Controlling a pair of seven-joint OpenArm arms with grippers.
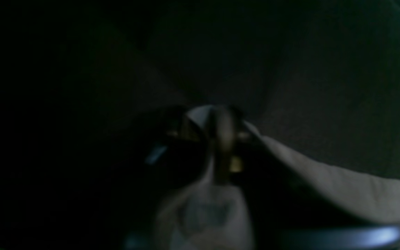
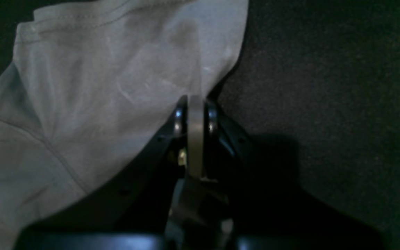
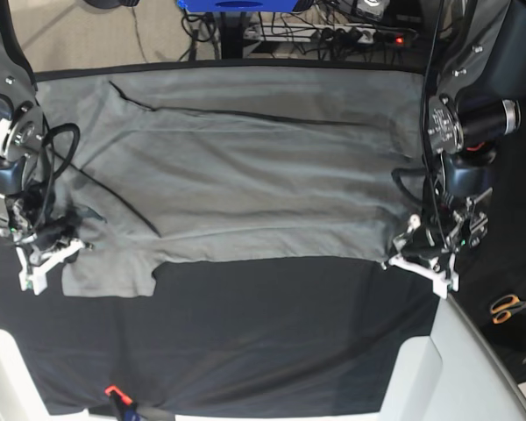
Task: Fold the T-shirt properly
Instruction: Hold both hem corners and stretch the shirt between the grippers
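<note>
T-shirt [image 3: 245, 189]: we see it spread across the upper half of the black cloth [image 3: 272, 333].
Left gripper [image 1: 221, 121]: that wrist view is too dark; we make out fingers closing on a pale shirt edge.
Right gripper [image 2: 194, 104]: fingers together, clamping the sleeve edge.
Scissors [image 3: 511, 307]: base view only, right edge.

Two dark grey robot arms with round silver joint caps flank the table, black cables looping beside each. The left gripper [image 3: 418, 255] and right gripper [image 3: 44, 263] carry white brackets and black fingers with brass-coloured screws
</note>
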